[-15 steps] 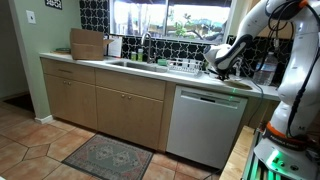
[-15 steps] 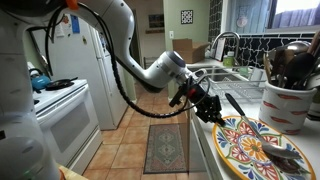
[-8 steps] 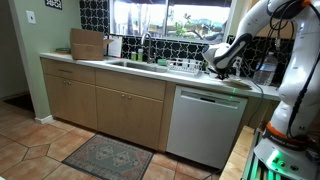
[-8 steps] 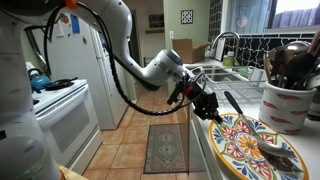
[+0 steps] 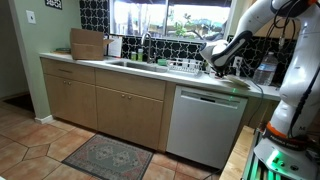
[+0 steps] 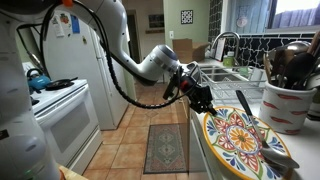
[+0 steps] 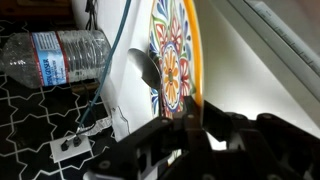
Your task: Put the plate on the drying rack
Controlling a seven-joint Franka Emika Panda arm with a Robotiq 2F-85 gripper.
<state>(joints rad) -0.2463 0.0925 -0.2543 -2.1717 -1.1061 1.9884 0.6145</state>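
The plate [image 6: 238, 138] is round with a bright flower pattern and an orange rim. In the wrist view it stands edge-on [image 7: 176, 55] above the jaws. My gripper [image 6: 200, 98] is shut on the plate's near rim and holds it tilted over the counter. In an exterior view the gripper [image 5: 216, 62] hangs just past the end of the whitish wire drying rack [image 5: 185, 68], above the dishwasher. The plate itself is hard to make out in that view.
A white crock of utensils [image 6: 285, 105] stands right beside the plate. A spoon [image 7: 146, 70] lies on the plate and a water bottle [image 7: 58, 58] stands behind it. The sink faucet [image 6: 226, 42] is beyond the gripper. A cardboard box stands at the counter's far end.
My gripper has moved up and toward the sink with the plate in it. The plate has lifted and tipped further onto its edge.
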